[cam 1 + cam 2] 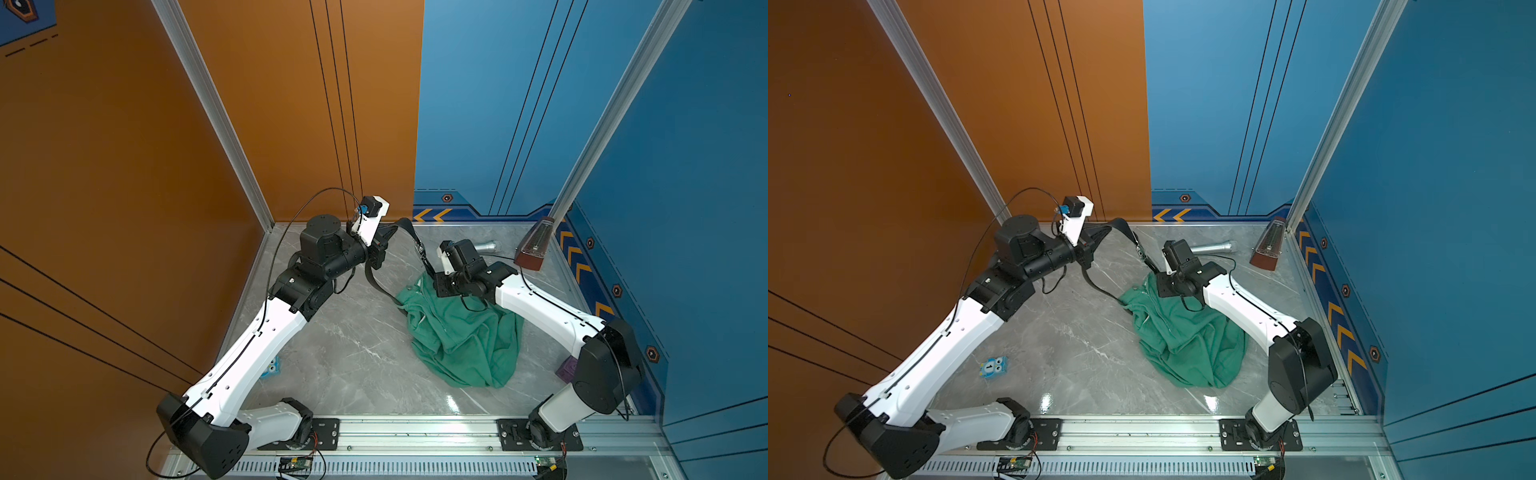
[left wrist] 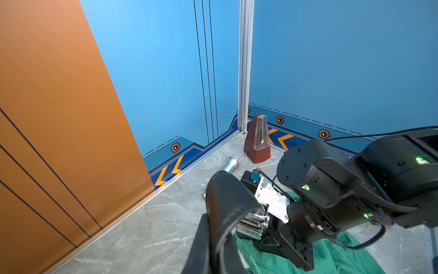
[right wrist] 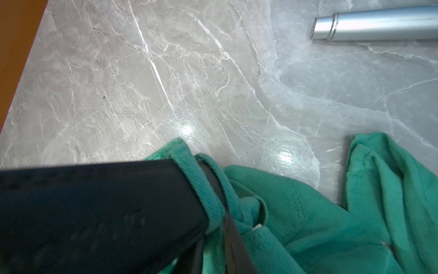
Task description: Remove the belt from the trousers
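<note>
The black belt is lifted at the back left, and my left gripper is shut on it; in the left wrist view the strap folds over between the fingers. From that fold the belt drops past its silver buckle to the green trousers, which lie bunched on the table. A second length hangs down to the waistband. My right gripper is low at the waistband. In the right wrist view the belt passes through a green belt loop. The jaws there are blurred and mostly hidden.
A brown metronome stands in the back right corner, with a silver microphone lying beside it. A purple cube sits by the right arm's base. A blue owl toy lies under the left arm. Walls close in the back and both sides.
</note>
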Controlling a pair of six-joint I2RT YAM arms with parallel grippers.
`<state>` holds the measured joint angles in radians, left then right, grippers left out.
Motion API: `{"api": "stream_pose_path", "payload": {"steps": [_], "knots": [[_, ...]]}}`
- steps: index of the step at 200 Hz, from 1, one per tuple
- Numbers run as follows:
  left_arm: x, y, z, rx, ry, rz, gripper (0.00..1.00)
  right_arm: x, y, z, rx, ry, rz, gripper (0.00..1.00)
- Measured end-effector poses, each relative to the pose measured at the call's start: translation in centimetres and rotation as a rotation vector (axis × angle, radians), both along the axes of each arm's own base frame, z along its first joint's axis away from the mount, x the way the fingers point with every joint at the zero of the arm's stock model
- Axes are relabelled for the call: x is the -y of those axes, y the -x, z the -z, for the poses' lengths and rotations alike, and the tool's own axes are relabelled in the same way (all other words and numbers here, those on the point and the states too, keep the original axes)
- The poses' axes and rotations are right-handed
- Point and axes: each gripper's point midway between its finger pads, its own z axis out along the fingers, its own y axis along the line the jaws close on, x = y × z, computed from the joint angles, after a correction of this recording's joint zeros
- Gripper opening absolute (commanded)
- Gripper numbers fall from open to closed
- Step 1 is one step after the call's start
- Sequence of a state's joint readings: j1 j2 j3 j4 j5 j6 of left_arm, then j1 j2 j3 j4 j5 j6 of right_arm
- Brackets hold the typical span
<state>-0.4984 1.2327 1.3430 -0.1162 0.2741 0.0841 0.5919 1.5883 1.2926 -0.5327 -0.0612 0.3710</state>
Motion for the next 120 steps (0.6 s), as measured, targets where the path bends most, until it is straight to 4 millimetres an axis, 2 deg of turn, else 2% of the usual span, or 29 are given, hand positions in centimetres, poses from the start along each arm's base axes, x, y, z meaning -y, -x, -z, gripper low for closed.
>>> {"api": "stream_pose_path", "payload": {"steps": [14, 34, 63, 81, 101, 120], "knots": [[0.2, -0.5, 0.1, 0.005, 0.002, 0.000, 0.00, 0.0, 0.5, -0.9, 0.038, 0.023, -0.009, 0.44], [0.8, -1.6, 0.7, -0.006, -0.015, 0.002, 0.00, 0.4, 1.8, -3.3, 0.126, 0.033, -0.016, 0.52], [2.0, -3.2, 1.7, -0.030, -0.053, 0.019, 0.00, 1.6, 3.3, -9.8, 0.334, -0.033, 0.004, 0.65], [2.2, -3.4, 2.1, -0.034, -0.066, 0.027, 0.00, 2.2, 3.4, -13.3, 0.441, -0.079, 0.027, 0.68], [2.2, -3.3, 2.1, -0.037, -0.070, 0.032, 0.00, 1.7, 2.8, -14.8, 0.481, -0.092, 0.017, 0.69], [2.2, -3.3, 2.3, -0.042, -0.073, 0.032, 0.00, 0.2, 1.7, -14.5, 0.469, -0.086, -0.017, 0.70]]}}
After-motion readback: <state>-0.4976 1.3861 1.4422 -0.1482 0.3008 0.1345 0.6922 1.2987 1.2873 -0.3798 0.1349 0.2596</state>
